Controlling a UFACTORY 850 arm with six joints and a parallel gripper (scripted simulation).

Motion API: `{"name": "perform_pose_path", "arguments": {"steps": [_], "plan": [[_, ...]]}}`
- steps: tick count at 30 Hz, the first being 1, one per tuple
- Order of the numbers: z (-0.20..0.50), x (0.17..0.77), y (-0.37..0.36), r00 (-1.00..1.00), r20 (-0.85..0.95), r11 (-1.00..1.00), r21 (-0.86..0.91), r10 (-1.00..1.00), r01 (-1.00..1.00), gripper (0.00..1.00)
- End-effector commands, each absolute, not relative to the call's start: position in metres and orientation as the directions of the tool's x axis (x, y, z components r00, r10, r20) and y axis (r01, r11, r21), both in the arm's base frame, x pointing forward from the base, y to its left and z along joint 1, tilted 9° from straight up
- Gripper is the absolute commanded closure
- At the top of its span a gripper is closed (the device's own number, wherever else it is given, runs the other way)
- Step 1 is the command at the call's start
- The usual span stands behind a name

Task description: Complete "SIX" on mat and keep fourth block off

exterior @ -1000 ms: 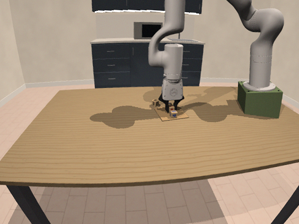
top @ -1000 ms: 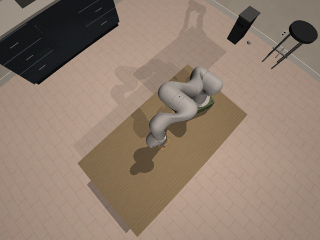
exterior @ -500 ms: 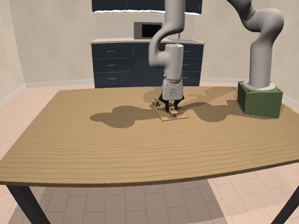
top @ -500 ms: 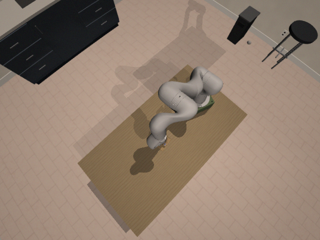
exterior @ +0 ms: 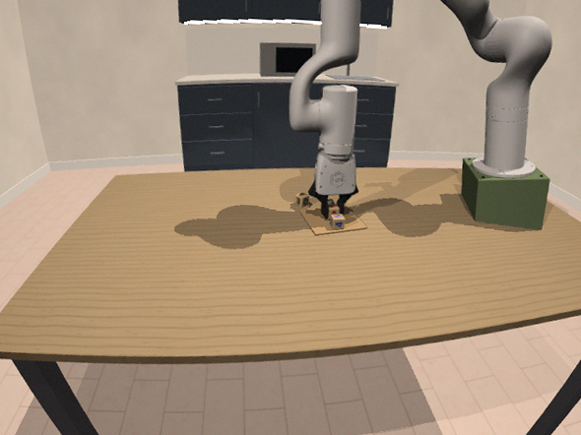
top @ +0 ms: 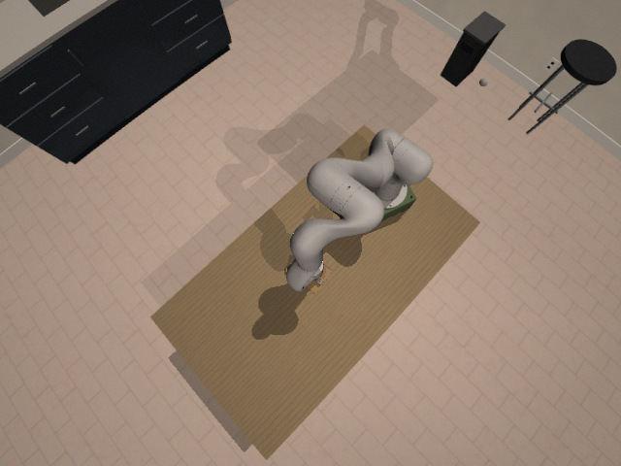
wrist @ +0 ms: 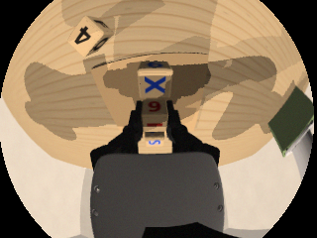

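Blocks sit in a line under the wrist camera: the X block (wrist: pixel 154 83) farthest out, a block with a red mark (wrist: pixel 155 110) in the middle, and a block with a small blue mark (wrist: pixel 155 141) nearest the camera. The gripper (wrist: pixel 155 119) points straight down over the mat (exterior: pixel 320 228), its dark fingers clamped on the middle block from both sides; the letter on its top cannot be read for sure, since the red mark is small and partly hidden. In the exterior view the gripper (exterior: pixel 331 210) stands low over the thin tan mat, with a blue-marked block (exterior: pixel 337 220) on the mat just in front of it. A fourth block (wrist: pixel 91 35), showing a dark 4 and lying turned at an angle, rests off the mat on the table (exterior: pixel 225 283), near the mat's far corner; the same block (exterior: pixel 301 199) shows just left of the gripper in the exterior view. From above, the arm (top: pixel 350 200) covers nearly all of the mat and blocks. The arm rises from a green base (exterior: pixel 531 210) at the table's far right.
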State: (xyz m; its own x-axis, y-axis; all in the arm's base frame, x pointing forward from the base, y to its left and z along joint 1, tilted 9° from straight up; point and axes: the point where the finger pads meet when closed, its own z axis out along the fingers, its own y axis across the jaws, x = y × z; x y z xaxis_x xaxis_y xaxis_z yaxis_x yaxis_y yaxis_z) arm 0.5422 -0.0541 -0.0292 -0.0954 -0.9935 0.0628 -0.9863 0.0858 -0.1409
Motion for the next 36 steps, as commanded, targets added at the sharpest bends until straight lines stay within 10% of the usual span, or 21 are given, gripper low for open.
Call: {"name": "perform_pose_path", "arguments": {"steps": [1,36], "plan": [[-0.0287,0.5428,-0.0540,-0.096,0.063,0.085,-0.151,-0.993,-0.985,0.73],[-0.0316,0.5433,-0.0542,-0.096,0.063,0.085,-0.151,-0.993,-0.985,0.73]]}}
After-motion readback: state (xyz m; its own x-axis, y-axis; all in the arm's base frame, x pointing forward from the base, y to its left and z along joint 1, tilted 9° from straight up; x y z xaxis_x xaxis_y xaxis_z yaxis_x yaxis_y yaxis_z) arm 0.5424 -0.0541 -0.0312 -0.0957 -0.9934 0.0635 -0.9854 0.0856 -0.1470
